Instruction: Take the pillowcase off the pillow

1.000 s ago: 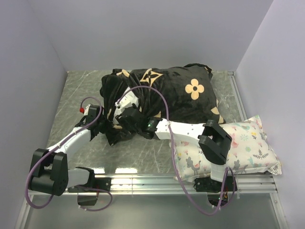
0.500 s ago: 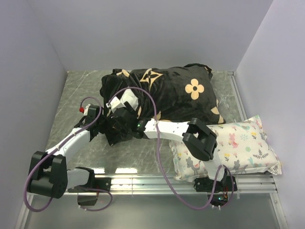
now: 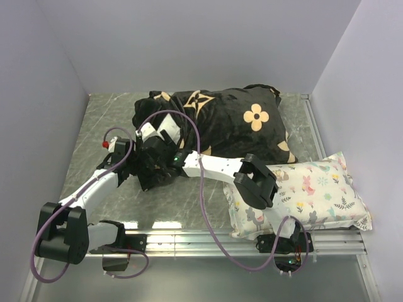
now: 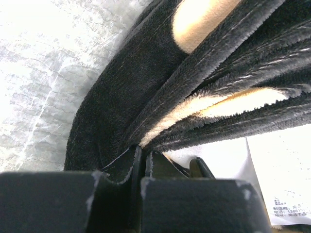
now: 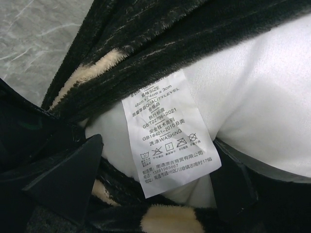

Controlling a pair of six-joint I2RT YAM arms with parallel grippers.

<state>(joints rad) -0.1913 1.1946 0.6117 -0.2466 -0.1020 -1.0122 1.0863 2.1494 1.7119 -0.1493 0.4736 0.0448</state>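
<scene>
The black plush pillowcase (image 3: 233, 126) with tan motifs lies at the back middle of the table, still round the pillow. My left gripper (image 3: 134, 165) is at its near left end. In the left wrist view the left gripper (image 4: 144, 162) is shut on a fold of the pillowcase (image 4: 146, 87). My right gripper (image 3: 153, 157) is pushed into the same end. In the right wrist view the right gripper (image 5: 150, 177) is open wide, with the white pillow (image 5: 252, 97) and its care label (image 5: 167, 131) between the fingers (image 5: 68, 170). Black pillowcase (image 5: 146, 34) folds round the pillow.
A smaller floral-print pillow (image 3: 315, 189) lies at the near right, partly under the right arm. White walls close in the table on the left, back and right. A metal rail (image 3: 208, 234) runs along the near edge. Purple cables loop over both arms.
My right arm has swung left, carrying its gripper further into the pillowcase's left end beside the left gripper. The left gripper has hardly moved and stays on the fabric.
</scene>
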